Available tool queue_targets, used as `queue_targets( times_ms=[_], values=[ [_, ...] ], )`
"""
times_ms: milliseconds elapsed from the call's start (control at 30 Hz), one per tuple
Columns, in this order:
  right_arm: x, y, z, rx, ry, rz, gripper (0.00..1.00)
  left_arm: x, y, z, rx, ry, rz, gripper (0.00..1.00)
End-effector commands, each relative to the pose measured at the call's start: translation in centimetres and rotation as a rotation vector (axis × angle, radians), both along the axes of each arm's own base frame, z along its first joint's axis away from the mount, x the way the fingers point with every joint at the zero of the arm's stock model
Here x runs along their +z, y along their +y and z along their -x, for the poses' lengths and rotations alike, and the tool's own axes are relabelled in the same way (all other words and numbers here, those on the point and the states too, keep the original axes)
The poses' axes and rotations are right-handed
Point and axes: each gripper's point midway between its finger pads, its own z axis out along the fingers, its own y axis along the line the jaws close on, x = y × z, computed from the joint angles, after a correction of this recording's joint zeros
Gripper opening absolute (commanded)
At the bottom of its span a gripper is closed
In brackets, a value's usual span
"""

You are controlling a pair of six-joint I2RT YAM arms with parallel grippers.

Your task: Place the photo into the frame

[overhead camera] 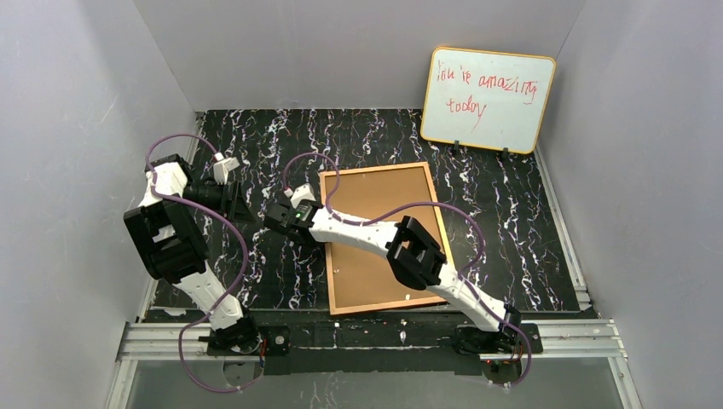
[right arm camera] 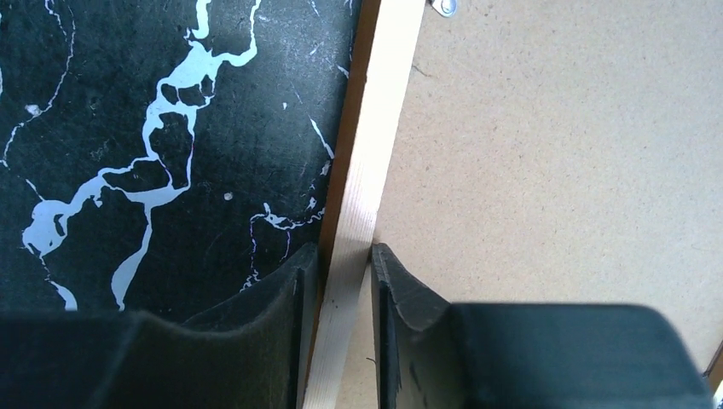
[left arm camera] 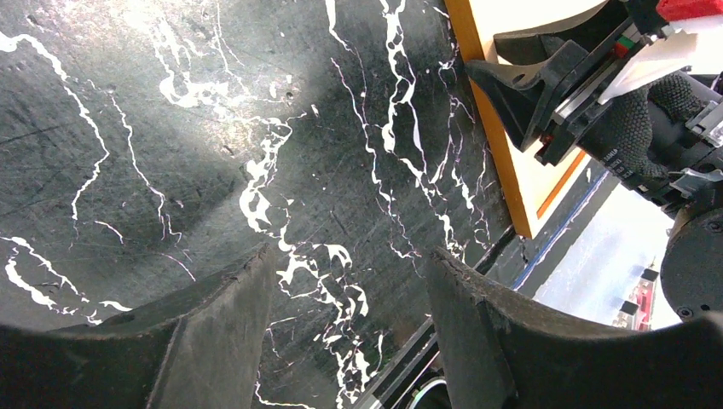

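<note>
The frame lies face down on the black marbled mat, its plain brown board back up. My right gripper is at the frame's left edge. In the right wrist view its fingers are shut on the pale wooden rim, one outside and one on the board back. My left gripper is open and empty over the mat to the left, its jaws wide apart. The left wrist view also shows the frame's orange edge and the right gripper. The photo is not in view.
A yellow-edged whiteboard with red handwriting leans against the back wall at the right. Grey walls close in the left, right and back. A metal rail runs along the near edge by the arm bases.
</note>
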Motion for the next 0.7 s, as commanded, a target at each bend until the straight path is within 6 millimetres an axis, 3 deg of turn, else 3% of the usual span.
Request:
queue_targets(
  times_ms=[0,233,467,667],
  values=[
    [-0.3,-1.1,0.6,-0.053,0.019,0.014,0.31,1.2,-0.4,-0.3,-0.013,-0.025,0.035,0.63],
    [2.6,1.4,-0.5,-0.039,-0.006,-0.103,0.01,1.3,-0.5,-0.1,-0.022,-0.022,0.043,0.63],
    [13.5,6.8,-1.5,-0.028,0.015,-0.572,0.01,1.3,-0.6,0.1,-0.029,0.003,0.061,0.63],
    [22.0,9.3,-1.8,-0.026,0.074,-0.918,0.01,0.9,-1.1,0.6,-0.003,0.017,0.073,0.63]
  ],
)
